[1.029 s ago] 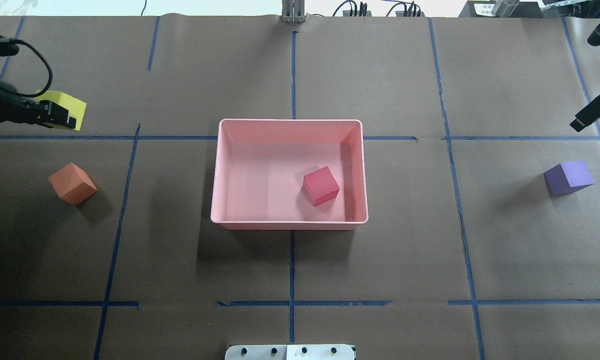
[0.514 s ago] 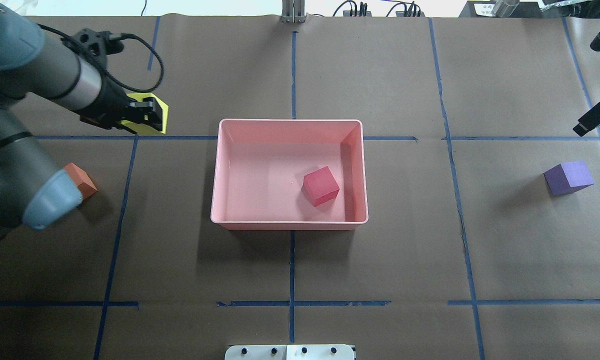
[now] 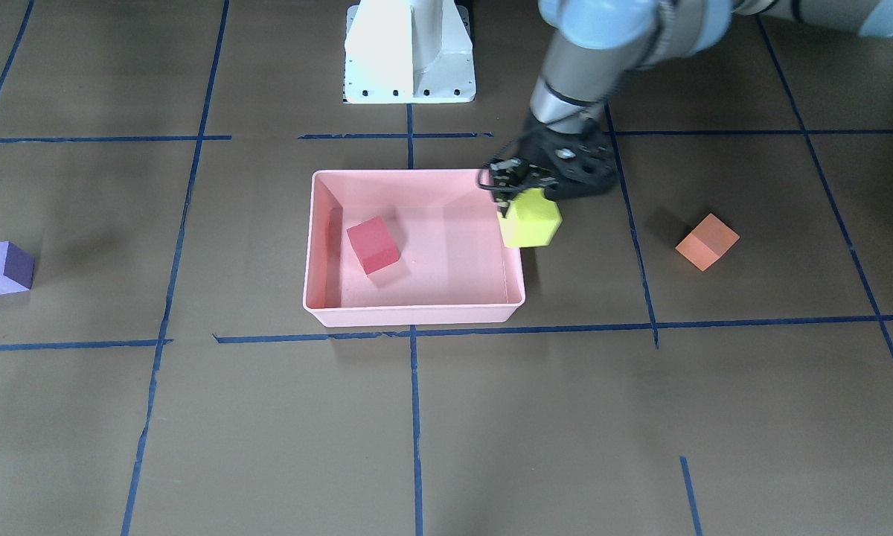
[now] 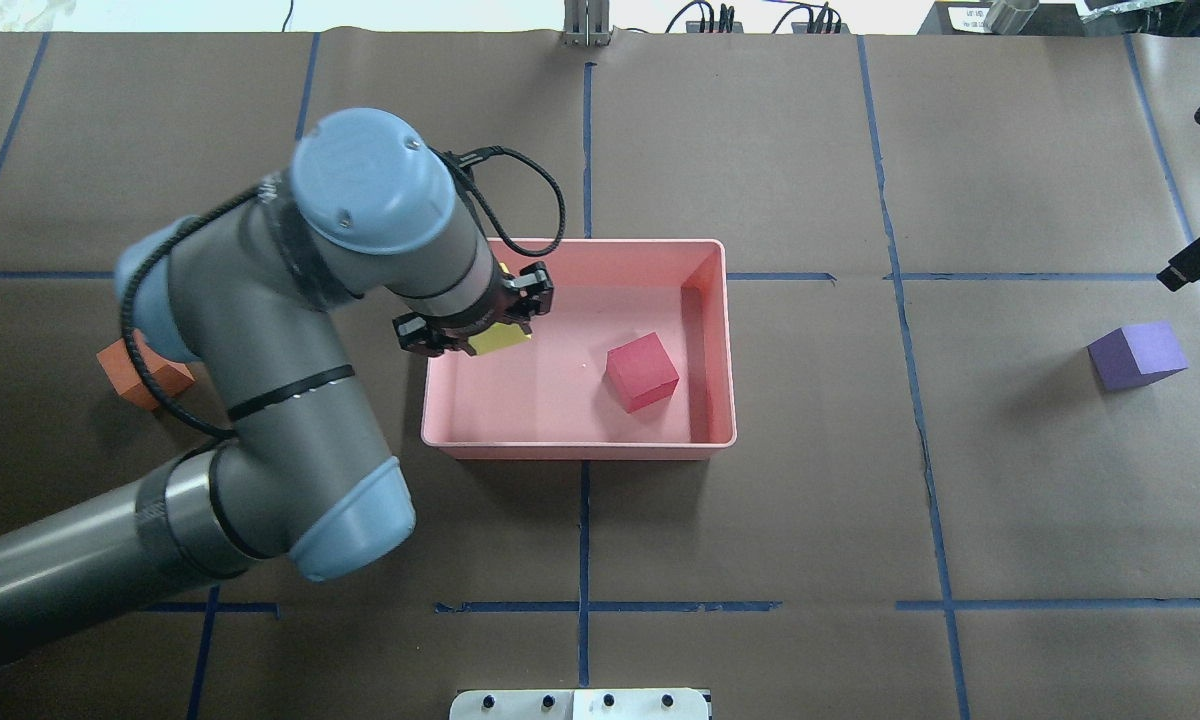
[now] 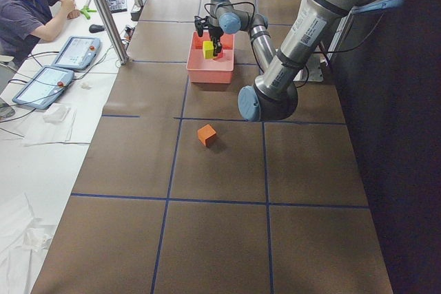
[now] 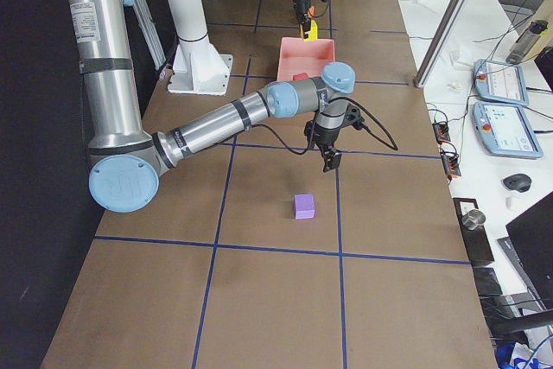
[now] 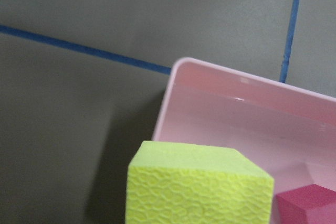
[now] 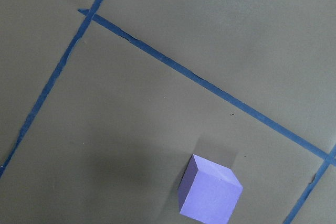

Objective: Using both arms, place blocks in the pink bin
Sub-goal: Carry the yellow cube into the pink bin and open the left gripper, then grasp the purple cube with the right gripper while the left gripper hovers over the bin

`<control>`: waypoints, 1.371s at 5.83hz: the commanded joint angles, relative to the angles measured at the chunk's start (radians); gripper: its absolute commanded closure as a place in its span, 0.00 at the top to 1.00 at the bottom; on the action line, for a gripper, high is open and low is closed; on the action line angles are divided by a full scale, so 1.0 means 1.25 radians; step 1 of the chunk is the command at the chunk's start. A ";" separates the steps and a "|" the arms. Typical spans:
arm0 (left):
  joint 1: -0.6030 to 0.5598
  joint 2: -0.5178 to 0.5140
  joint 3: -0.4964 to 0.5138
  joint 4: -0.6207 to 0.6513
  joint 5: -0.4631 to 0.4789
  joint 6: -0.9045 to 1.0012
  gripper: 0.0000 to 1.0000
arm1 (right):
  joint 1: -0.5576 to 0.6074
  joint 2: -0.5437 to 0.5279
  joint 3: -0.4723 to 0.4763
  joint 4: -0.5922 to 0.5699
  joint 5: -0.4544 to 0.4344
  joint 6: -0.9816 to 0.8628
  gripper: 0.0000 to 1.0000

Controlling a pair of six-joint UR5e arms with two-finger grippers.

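Gripping yellow-green block [image 4: 500, 341], left hand [image 4: 487, 330] hovers above pink bin [image 4: 580, 452] rim.

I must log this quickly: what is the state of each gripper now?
Left gripper: shut on the yellow-green block.
Right gripper: open; the purple block is not in it.

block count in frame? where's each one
4: red block lies in the pink bin; yellow-green block is held in the left gripper above the bin's left edge; orange block sits on the table at the robot's left; purple block at its right. None seem hidden.
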 commanded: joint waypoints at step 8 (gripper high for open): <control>0.044 -0.028 0.045 0.002 0.066 -0.033 1.00 | -0.108 -0.145 -0.236 0.559 -0.041 0.378 1.00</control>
